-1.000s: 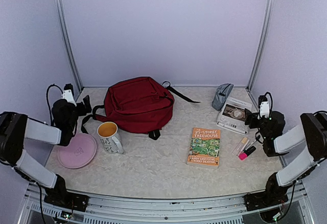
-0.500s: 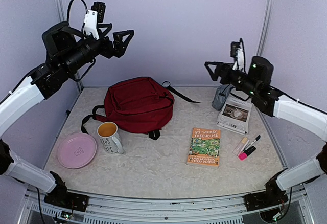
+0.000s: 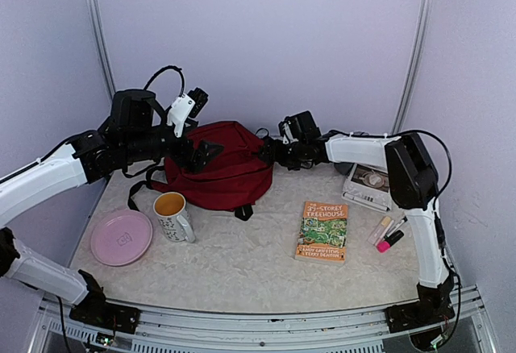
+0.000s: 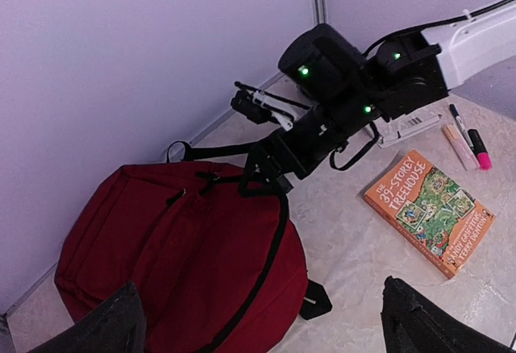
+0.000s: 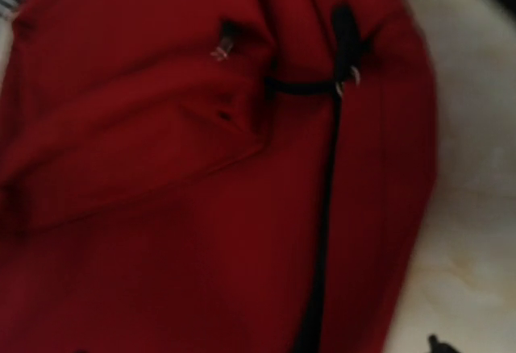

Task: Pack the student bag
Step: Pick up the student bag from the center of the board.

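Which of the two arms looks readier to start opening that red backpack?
Probably the right. The open right gripper is low at the top end of the student bag, zipper pulls close before its camera. The left gripper, also open, hangs higher above it.

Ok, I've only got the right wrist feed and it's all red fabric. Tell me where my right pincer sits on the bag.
Observer: In the top view the right pincer is at the right edge of the student bag, jaws open and empty.
Operator: Give me the left arm too.
Observer: The left pincer hangs over the bag from the other side, a little left of its middle, also open.
Operator: List what's outside the bag.
Observer: At least a book, a mug, a pink plate and markers, all lying on the table.
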`<action>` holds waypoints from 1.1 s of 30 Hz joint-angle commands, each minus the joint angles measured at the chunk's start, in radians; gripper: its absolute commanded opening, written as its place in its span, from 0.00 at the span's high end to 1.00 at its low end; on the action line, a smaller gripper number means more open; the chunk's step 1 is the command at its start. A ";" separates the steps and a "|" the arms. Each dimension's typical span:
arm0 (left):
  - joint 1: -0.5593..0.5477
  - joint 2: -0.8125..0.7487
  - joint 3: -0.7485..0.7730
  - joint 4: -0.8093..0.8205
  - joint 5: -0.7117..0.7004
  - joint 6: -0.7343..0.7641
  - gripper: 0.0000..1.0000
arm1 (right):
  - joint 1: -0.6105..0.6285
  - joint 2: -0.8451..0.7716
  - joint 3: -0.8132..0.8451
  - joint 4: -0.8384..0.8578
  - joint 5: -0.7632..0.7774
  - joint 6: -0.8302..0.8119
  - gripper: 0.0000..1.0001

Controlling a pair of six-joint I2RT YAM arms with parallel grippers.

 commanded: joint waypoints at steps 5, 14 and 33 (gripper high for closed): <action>0.012 -0.096 -0.059 0.078 0.071 0.031 0.01 | 0.018 0.158 0.109 -0.024 -0.171 0.124 0.13; 0.020 -0.144 -0.097 0.126 0.086 0.026 0.01 | -0.008 -0.016 0.150 0.007 -0.089 0.082 1.00; -0.006 -0.223 -0.039 0.078 0.416 0.098 0.01 | -0.014 -0.638 0.317 -0.408 -0.326 -0.799 1.00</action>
